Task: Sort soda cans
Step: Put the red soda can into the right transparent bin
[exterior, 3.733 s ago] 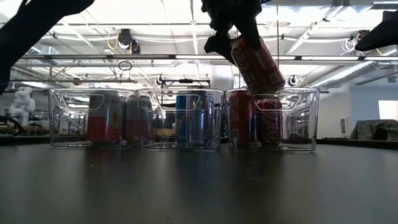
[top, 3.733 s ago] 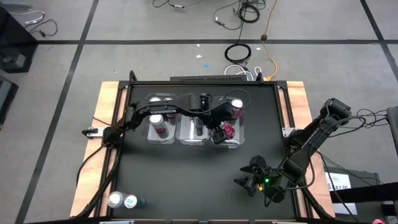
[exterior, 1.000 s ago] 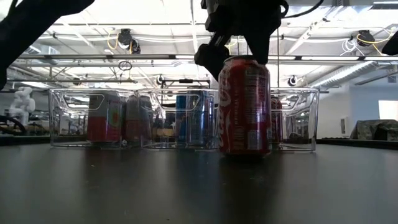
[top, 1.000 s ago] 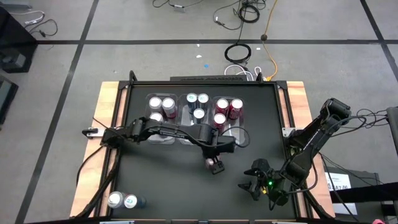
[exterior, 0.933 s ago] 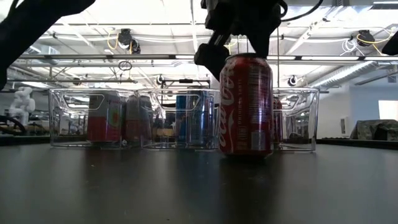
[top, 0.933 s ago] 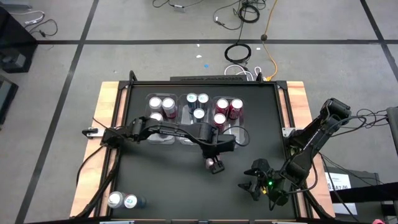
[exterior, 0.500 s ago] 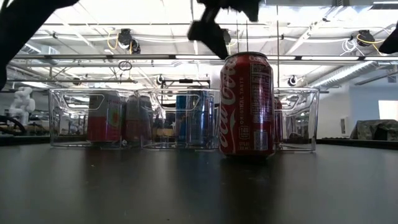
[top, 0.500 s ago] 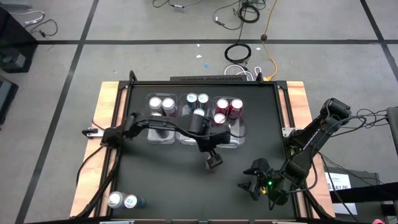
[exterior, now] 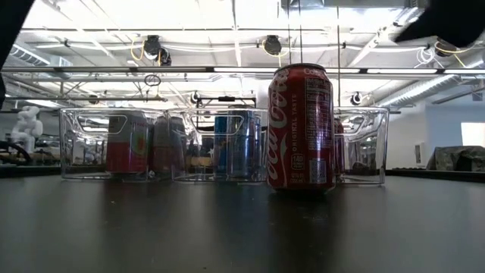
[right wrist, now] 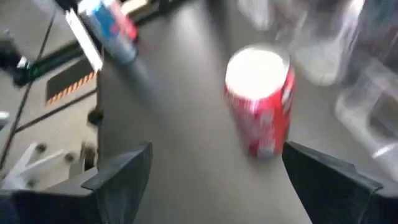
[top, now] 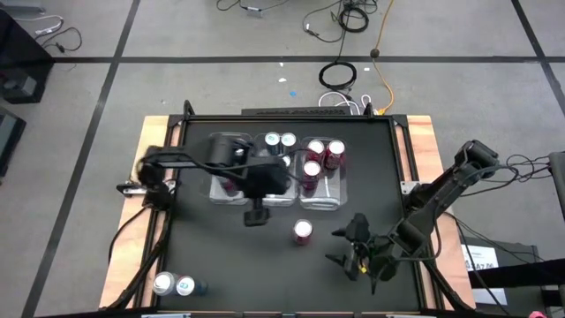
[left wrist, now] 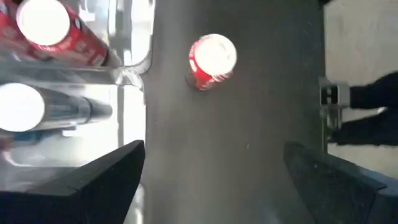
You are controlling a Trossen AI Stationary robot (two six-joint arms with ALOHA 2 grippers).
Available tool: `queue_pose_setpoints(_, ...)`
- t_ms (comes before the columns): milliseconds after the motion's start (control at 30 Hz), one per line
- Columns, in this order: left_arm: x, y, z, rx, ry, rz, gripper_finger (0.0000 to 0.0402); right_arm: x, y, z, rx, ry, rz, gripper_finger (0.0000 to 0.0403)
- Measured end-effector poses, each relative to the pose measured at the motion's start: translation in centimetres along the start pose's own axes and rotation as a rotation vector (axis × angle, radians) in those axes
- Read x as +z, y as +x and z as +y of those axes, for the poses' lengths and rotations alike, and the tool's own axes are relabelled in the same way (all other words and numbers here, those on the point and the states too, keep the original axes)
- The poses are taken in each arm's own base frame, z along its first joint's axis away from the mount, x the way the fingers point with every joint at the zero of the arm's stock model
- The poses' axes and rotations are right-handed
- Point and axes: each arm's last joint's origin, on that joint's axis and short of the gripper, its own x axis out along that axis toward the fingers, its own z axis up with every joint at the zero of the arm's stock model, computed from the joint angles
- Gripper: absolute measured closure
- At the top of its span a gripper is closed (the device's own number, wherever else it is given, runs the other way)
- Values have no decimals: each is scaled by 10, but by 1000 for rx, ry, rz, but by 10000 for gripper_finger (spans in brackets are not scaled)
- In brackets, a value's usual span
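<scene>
Red soda can (top: 303,230) upright on worktop (top: 221,256), alone, just in front of 3 clear bins (top: 320,200). Left claw (top: 255,215) nearby over bins' front edge, fingers apart, empty. Right claw (top: 346,248) beside can, fingers apart.

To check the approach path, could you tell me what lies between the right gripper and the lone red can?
Nothing: in the high view only bare black tabletop separates the open right gripper from the red can.
</scene>
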Motion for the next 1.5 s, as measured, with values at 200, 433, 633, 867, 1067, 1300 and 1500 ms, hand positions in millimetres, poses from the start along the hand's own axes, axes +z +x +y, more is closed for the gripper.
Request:
queue_pose_setpoints(200,-31,-35,-5,139,75,-107,10,46,0,12,-22,-64,-102,51)
queue_pose_setpoints(433,-99,-44,8,153,88,-284,10,77,-1,12,-58,-78,-113,51)
queue_pose_setpoints(633,-170,-32,22,104,38,-432,10,89,6,7,-71,-87,-23,51)
queue_pose_setpoints(867,-225,-18,34,51,-56,-473,10,92,50,9,-150,-199,203,51)
queue_pose_setpoints(1067,-250,-19,37,9,-74,-507,10,95,79,20,-176,-243,225,51)
queue_pose_setpoints(1300,-263,-31,37,-37,-33,-559,10,81,106,12,-264,-175,280,51)
queue_pose_setpoints(1500,-270,-36,38,-38,1,-588,10,78,116,6,-304,-130,291,51)
